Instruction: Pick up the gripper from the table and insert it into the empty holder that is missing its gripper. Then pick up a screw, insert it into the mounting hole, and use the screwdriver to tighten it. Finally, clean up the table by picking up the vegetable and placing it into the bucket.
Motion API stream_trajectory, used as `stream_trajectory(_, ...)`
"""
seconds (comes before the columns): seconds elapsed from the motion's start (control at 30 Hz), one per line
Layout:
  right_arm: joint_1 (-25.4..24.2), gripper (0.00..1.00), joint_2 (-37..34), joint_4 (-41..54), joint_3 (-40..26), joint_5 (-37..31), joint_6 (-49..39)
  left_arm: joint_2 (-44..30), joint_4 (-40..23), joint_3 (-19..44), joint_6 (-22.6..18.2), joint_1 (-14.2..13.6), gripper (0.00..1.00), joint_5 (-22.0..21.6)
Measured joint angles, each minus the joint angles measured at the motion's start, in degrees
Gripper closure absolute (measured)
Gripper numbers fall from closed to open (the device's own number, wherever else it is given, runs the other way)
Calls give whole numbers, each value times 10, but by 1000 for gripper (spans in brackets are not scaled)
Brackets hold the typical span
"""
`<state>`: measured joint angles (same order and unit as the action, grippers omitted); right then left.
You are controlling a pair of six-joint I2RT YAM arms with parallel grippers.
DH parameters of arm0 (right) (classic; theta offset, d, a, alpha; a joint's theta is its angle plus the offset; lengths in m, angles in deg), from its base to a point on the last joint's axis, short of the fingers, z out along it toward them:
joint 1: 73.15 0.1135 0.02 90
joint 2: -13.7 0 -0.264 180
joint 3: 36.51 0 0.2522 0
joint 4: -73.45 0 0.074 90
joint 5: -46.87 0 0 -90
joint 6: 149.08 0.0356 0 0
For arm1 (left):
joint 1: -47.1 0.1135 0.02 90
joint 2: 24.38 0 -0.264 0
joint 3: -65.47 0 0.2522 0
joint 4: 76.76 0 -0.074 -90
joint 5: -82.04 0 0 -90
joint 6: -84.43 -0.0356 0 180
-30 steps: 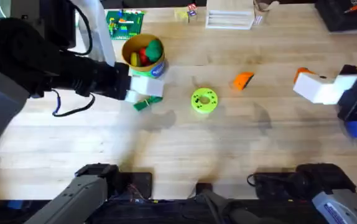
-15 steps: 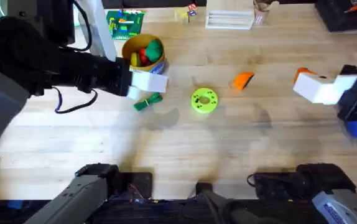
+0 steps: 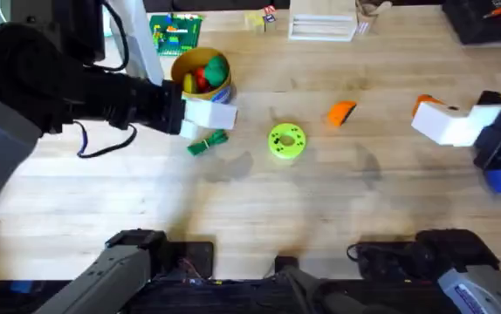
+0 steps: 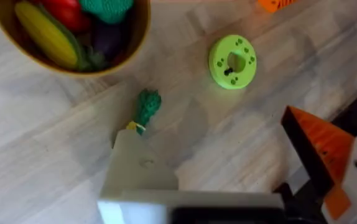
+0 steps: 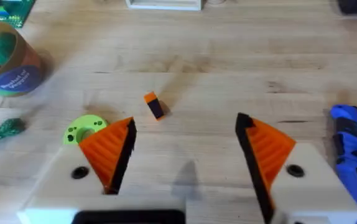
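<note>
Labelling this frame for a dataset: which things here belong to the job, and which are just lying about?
Job: orange gripper piece, blue screwdriver, green leafy vegetable, yellow bucket.

Lying about: lime-green disc, green circuit board, white tray.

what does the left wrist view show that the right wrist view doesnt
Left wrist alone: the inside of the bucket, holding toy produce including a yellow corn cob, and the left gripper, whose finger beside the vegetable is plain white with no orange pad.

Right wrist alone: the blue screwdriver on the table, and the right gripper, open, with both orange pads on.

Both: the vegetable, the lime-green disc, the bucket and the wooden table.
</note>
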<state>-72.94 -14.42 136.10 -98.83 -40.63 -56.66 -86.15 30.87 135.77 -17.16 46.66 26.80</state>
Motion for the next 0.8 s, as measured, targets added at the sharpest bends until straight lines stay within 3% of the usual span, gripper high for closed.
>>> stream_trajectory(0.1,0,10,0,0,0,0,0,0,46,0,-4,-3,8,1)
stream_trajectory(0.2,0,10,0,0,0,0,0,0,119,0,-36,-23,9,7)
stream_trajectory(0.33,0,10,0,0,0,0,0,0,217,0,-80,-91,7,-8)
stream_trajectory(0.53,0,10,0,0,0,0,0,1,350,-15,-95,-194,7,-90)
stream_trajectory(0.63,0,10,0,0,0,0,0,5,435,-57,-90,-218,7,-117)
stream_trajectory(0.8,0,10,0,0,0,0,0,53,609,-188,-58,-223,8,-138)
